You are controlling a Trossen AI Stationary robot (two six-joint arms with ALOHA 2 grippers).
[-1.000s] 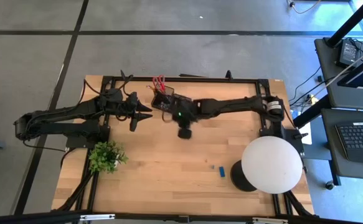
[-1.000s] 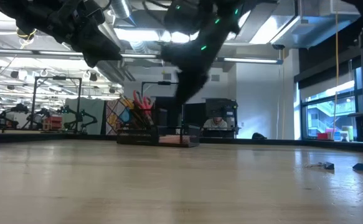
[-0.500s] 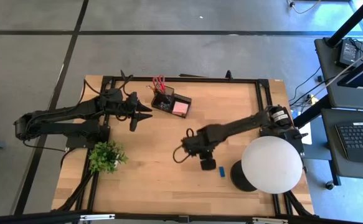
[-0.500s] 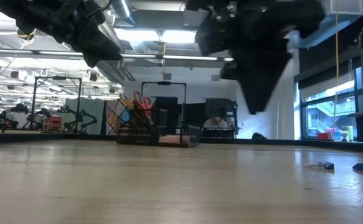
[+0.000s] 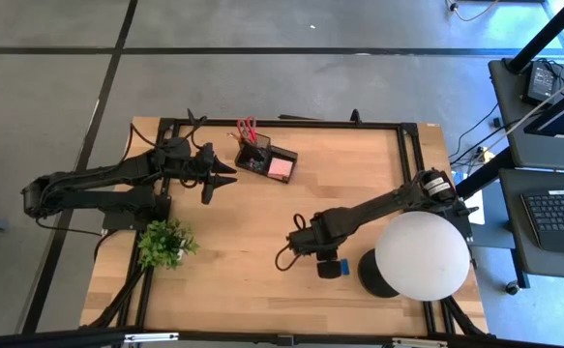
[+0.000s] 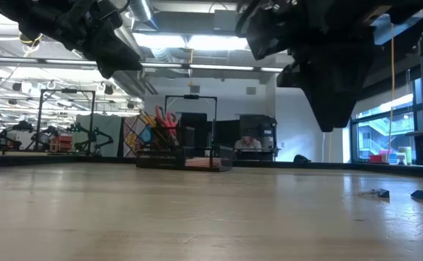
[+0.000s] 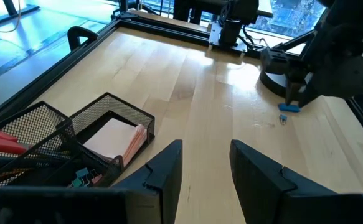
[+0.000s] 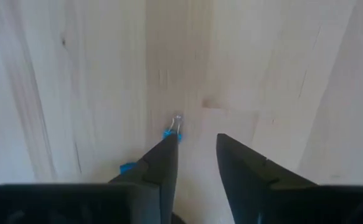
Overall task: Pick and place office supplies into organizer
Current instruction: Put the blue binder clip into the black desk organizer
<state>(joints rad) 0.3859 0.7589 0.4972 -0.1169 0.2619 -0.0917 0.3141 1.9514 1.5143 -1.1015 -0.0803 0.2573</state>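
While the left arm waits over the left back part of the desk (image 5: 262, 232), its left end effector (image 5: 225, 175) hangs above the wood with the two fingers apart and nothing between them, pointing toward the organizer (image 5: 265, 159). Near the front left corner stands the green potted plant (image 5: 163, 242). The organizer, a black mesh one, sits near the back edge, a little left of the middle; red-handled scissors (image 5: 246, 128) stand up from its taller cup, and the pink sticky-note pad (image 7: 117, 138) lies in the lower tray compartment. A few small clips (image 7: 80, 180) are visible behind the mesh in the left wrist view. More to the right, the right arm reaches from the right side toward the front middle of the desk, and the right end effector (image 8: 194, 149) is low over the wood, its fingers a small way apart and holding nothing. A tiny blue clip (image 8: 174, 129) lies on the desk just beside the tip of one finger; I cannot tell if it touches. The small blue block (image 5: 343, 265) lies just beside this end effector, and at the far right stands the white globe lamp (image 5: 422, 255).
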